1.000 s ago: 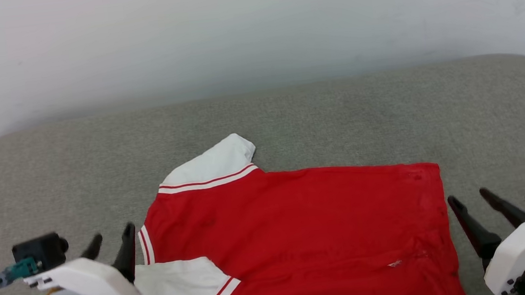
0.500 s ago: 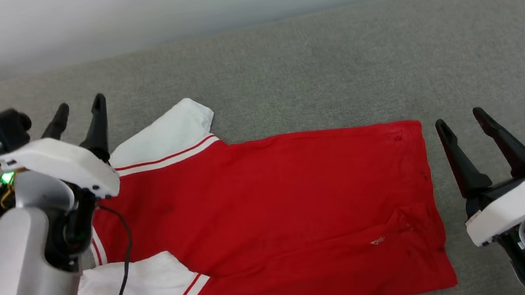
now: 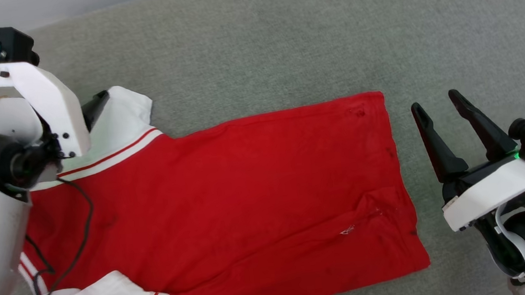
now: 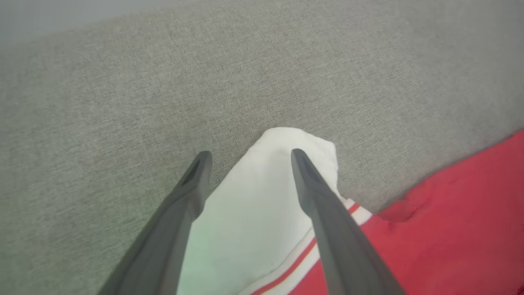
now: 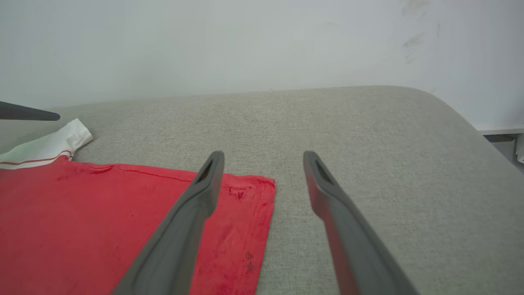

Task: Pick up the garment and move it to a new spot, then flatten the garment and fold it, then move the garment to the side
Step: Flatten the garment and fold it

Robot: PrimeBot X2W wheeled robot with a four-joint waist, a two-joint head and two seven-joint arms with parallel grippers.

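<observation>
The garment [image 3: 247, 192] lies spread out on the grey upholstered surface [image 3: 281, 44], red body flat, white sleeves at its left end. The left tool [image 4: 248, 157] hangs over the garment's far white sleeve [image 4: 262, 205], fingers spread wide above the cuff. The right tool [image 3: 435, 100] sits just off the garment's right hem, fingers spread, gripping nothing.

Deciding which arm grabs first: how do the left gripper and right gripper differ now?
The left gripper hangs over the white sleeve of the garment; the right gripper stands off the garment, beside its red hem, over the grey cushion. The left gripper tilts down at the fabric; the right gripper points flatter, toward the wall. Both are open, holding nothing.
</observation>
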